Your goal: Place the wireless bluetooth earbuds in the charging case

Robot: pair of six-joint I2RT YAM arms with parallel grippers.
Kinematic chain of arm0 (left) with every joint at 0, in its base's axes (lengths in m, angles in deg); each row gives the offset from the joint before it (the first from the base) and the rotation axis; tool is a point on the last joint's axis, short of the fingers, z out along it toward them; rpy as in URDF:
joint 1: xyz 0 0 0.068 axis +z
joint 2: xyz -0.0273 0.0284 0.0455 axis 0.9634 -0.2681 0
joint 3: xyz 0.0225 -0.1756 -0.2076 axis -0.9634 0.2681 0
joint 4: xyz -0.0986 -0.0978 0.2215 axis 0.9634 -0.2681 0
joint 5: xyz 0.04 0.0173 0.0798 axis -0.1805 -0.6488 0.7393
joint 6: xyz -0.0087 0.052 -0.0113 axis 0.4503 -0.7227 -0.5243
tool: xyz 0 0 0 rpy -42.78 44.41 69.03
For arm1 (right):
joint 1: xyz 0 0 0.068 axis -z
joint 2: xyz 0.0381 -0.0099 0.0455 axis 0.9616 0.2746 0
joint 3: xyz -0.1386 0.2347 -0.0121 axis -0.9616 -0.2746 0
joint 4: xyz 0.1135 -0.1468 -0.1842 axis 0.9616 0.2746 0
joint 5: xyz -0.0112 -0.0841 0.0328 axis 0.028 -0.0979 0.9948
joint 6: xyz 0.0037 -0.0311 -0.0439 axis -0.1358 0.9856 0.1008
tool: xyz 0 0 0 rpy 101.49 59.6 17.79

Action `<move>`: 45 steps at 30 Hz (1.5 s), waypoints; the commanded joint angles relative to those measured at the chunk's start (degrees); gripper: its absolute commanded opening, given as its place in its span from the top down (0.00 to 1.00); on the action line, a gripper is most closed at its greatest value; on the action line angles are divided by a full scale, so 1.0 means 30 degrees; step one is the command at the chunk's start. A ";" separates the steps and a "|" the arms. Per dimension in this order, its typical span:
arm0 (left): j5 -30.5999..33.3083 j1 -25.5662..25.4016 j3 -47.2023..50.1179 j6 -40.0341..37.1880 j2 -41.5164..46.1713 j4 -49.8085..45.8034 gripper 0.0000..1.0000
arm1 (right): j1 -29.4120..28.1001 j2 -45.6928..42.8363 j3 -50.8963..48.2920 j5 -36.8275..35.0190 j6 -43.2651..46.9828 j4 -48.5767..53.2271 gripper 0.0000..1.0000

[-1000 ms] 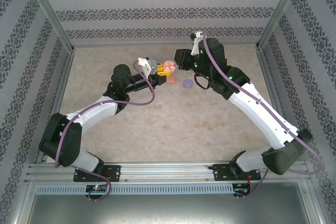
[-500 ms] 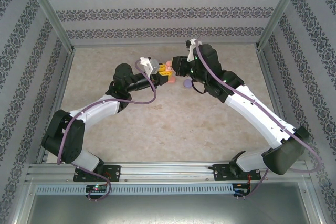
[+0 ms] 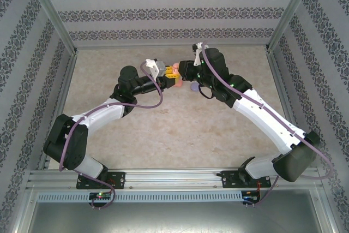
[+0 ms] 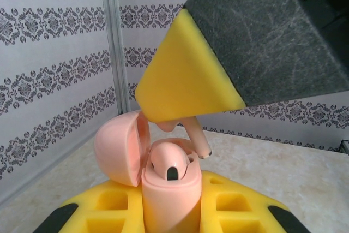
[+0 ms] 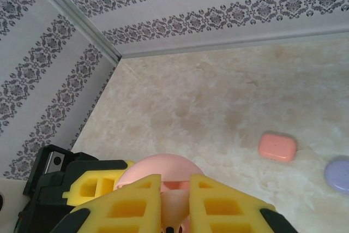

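Observation:
My left gripper [image 4: 170,214] is shut on a pale pink charging case [image 4: 170,197] and holds it upright, with its lid [image 4: 120,148] swung open to the left. One pale pink earbud [image 4: 168,163] sits in the case. My right gripper [image 5: 175,203] is shut on the second pale pink earbud [image 4: 197,135], gripped by its head with the stem pointing down. The stem tip hangs just above the case's free slot, at the right rim. In the top view the left gripper [image 3: 168,76] and the right gripper [image 3: 180,71] meet at the far middle of the table.
A closed coral-red case [image 5: 277,145] and a closed purple case [image 5: 339,174] lie on the beige table below the grippers. The purple case [image 3: 194,87] lies just beneath the right arm. Patterned walls and metal posts ring the table.
My right gripper has moved down with the earbud until it is over the open case. The left gripper shifted slightly toward it.

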 commanded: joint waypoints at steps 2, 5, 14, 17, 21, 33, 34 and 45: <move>-0.0379 -0.0460 -0.0551 -0.0119 0.0680 0.0871 1.00 | -0.0025 -0.0404 -0.0142 -0.0223 -0.0368 -0.0703 0.84; -0.0320 -0.0488 -0.0538 -0.0128 0.0698 0.0856 1.00 | -0.0030 -0.0773 -0.0116 -0.0296 -0.0444 -0.0760 0.85; -0.0191 -0.0541 -0.0568 -0.0173 0.0730 0.0820 1.00 | 0.0013 -0.1468 -0.0284 -0.0573 -0.0550 -0.0975 0.87; -0.0160 -0.0542 -0.0567 -0.0187 0.0794 0.0783 1.00 | 0.0042 -0.1424 -0.0512 -0.0773 -0.0559 -0.1065 0.87; -0.0148 -0.0592 -0.0567 -0.0157 0.0897 0.0753 1.00 | 0.0023 -0.1297 -0.0807 -0.0790 -0.0602 -0.1203 0.87; -0.0193 -0.0703 -0.0655 -0.0304 0.1054 0.0518 1.00 | 0.0038 -0.0914 -0.0939 -0.0913 -0.0634 -0.1372 0.87; -0.0211 -0.0734 -0.0666 -0.0304 0.1039 0.0528 1.00 | 0.0027 -0.0884 -0.0932 -0.0913 -0.0660 -0.1418 0.87; -0.0162 -0.0865 -0.0780 -0.0377 0.1066 0.0406 1.00 | -0.0002 -0.0619 -0.1018 -0.0737 -0.0711 -0.1489 0.88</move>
